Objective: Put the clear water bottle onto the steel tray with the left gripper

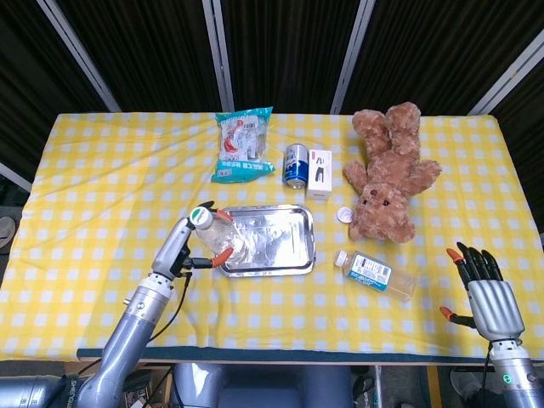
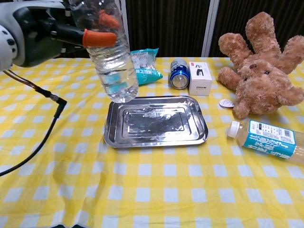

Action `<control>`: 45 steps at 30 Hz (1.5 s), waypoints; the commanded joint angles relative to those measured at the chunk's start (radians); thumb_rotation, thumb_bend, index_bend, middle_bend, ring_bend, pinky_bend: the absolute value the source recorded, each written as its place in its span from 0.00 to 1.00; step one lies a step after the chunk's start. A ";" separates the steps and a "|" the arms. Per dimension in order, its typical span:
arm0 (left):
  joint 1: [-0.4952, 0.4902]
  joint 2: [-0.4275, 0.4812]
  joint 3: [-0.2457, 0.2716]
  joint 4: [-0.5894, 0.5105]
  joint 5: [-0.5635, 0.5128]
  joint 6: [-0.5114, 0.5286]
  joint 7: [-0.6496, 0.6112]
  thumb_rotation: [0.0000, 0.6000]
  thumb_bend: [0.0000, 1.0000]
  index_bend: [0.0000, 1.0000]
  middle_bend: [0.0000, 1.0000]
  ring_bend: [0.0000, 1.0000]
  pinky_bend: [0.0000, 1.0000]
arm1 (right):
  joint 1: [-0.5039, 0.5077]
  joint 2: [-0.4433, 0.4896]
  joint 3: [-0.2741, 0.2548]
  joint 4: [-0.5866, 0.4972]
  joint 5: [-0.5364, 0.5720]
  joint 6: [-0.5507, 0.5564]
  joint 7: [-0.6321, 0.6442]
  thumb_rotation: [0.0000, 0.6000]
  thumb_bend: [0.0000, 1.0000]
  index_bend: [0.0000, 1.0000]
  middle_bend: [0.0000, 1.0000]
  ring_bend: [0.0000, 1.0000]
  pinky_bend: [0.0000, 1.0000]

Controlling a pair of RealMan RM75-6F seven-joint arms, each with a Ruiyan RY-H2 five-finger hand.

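1. The left hand [image 2: 45,33] is grasping the clear plastic water bottle [image 2: 110,57], its orange-tipped fingers [image 2: 99,38] wrapping around the bottle's upper part.
2. The bottle is hanging tilted in the air, its base just above the left rim of the rectangular steel tray [image 2: 156,122].
3. The right hand [image 1: 484,293] is hovering near the table's right front corner, fingers spread and holding nothing.
4. A brown teddy bear [image 2: 259,71] is lying beyond the tray's right side.
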 commanded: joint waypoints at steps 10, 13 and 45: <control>0.251 0.351 0.046 0.062 0.162 -0.010 -0.333 1.00 0.46 0.55 0.53 0.06 0.01 | 0.000 -0.002 -0.002 -0.009 -0.002 -0.001 -0.010 1.00 0.05 0.10 0.00 0.00 0.00; 0.295 0.413 0.038 0.101 0.207 -0.030 -0.469 1.00 0.46 0.55 0.53 0.06 0.01 | 0.001 -0.003 -0.002 -0.009 0.002 -0.005 -0.011 1.00 0.05 0.10 0.00 0.00 0.00; -0.155 -0.199 -0.052 0.202 -0.147 0.038 0.129 1.00 0.47 0.57 0.54 0.06 0.01 | 0.008 0.002 -0.001 0.004 0.007 -0.020 0.022 1.00 0.05 0.10 0.00 0.00 0.00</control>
